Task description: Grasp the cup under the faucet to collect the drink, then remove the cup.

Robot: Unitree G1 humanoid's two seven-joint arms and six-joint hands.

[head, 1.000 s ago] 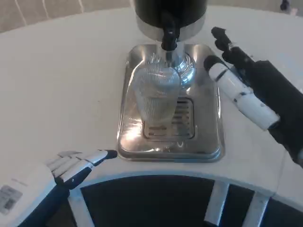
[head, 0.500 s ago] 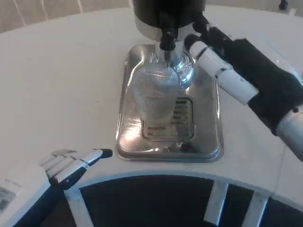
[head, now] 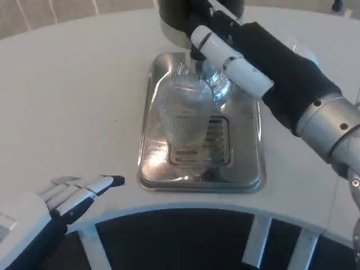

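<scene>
A clear ribbed cup (head: pixel 185 121) stands upright on the steel drip tray (head: pixel 250 179), directly below the black faucet (head: pixel 197 54) of the dark dispenser (head: pixel 173 17). My right hand (head: pixel 264 56), in a black glove with white fingers (head: pixel 236 64), reaches in from the right above the cup. Its fingertips lie against the dispenser front at the faucet, and it holds nothing. It does not touch the cup. My left hand (head: pixel 62 197) hovers open above the table's near left edge, well apart from the tray. Whether the cup holds any liquid cannot be told.
The white round table (head: pixel 73 95) spreads left of the tray. Its curved front edge and white legs (head: pixel 256 242) run along the bottom. The slotted grate (head: pixel 216 146) lies in the tray just right of the cup.
My right hand has swung left and upward from beside the tray to the faucet on the dispenser front. The left hand has moved slightly left. The cup has stayed put.
</scene>
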